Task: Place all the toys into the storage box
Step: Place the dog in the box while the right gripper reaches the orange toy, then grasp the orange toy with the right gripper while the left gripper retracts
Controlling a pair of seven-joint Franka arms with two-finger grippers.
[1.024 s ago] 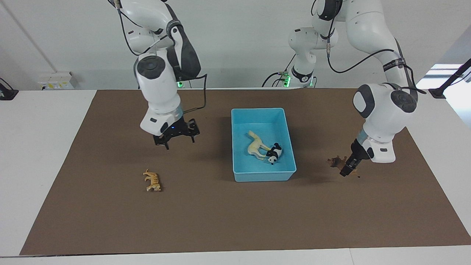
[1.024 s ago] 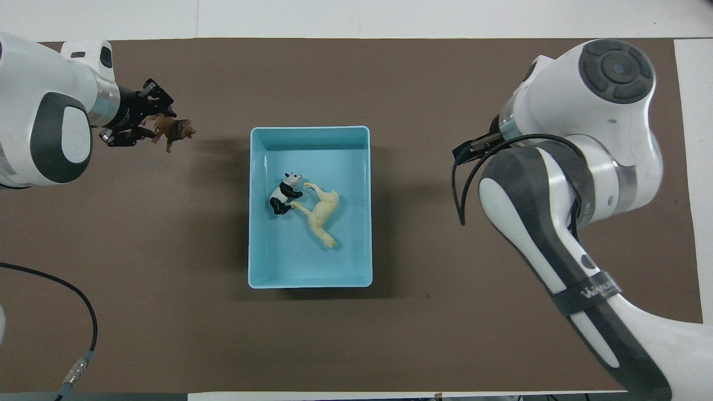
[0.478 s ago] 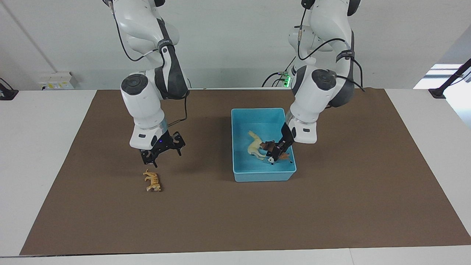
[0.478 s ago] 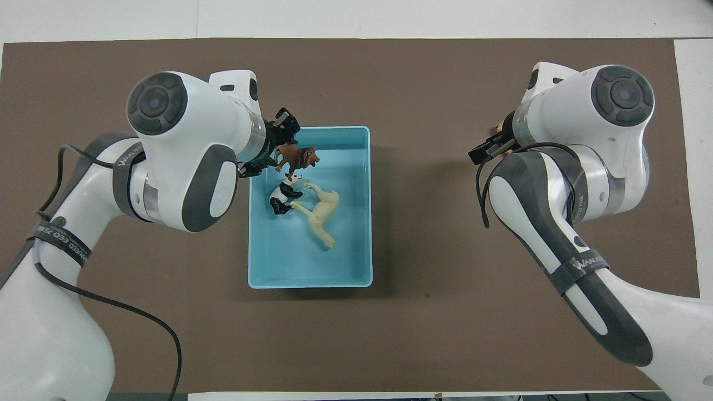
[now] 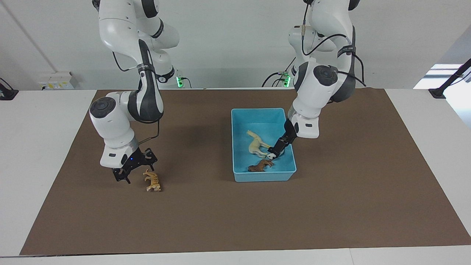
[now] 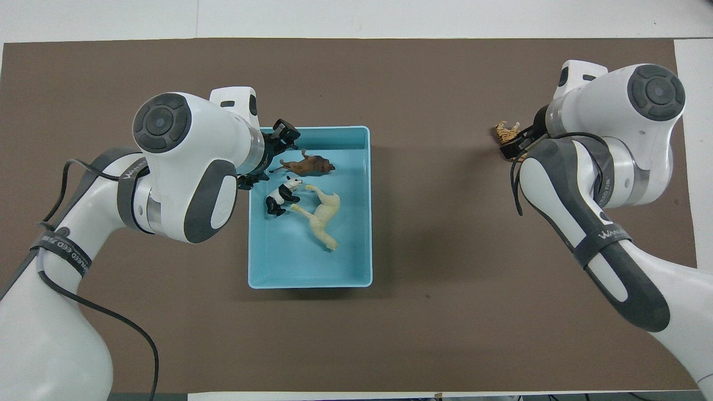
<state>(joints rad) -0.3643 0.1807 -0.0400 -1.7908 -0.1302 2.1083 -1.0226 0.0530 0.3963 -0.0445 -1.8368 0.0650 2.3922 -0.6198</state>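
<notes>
Come down and across since a moment ago to just beside the tiger (image 5: 152, 181): the right gripper (image 5: 134, 170). Dropped in the same time from the left gripper (image 5: 276, 150): the brown animal (image 5: 260, 165), now lying in the blue box (image 5: 263, 109).

Last toy outside the box: the tiger, on the brown mat (image 5: 235, 221) toward the right arm's end of the table, well apart from the box. In the facing view, long axis from about 11 to 5 o'clock. Seen from the right gripper, at about 4 o'clock, very near but not between the fingers. Fingers spread wide, holding nothing, low over the mat.

Judged as next: a small shift toward 4 o'clock to straddle the body across its narrow width, then closing.

Much closer to the tiger than the left gripper, which hangs with fingers apart and empty over the box, above the panda (image 6: 281, 194) and beside the camel (image 5: 255, 144).
</notes>
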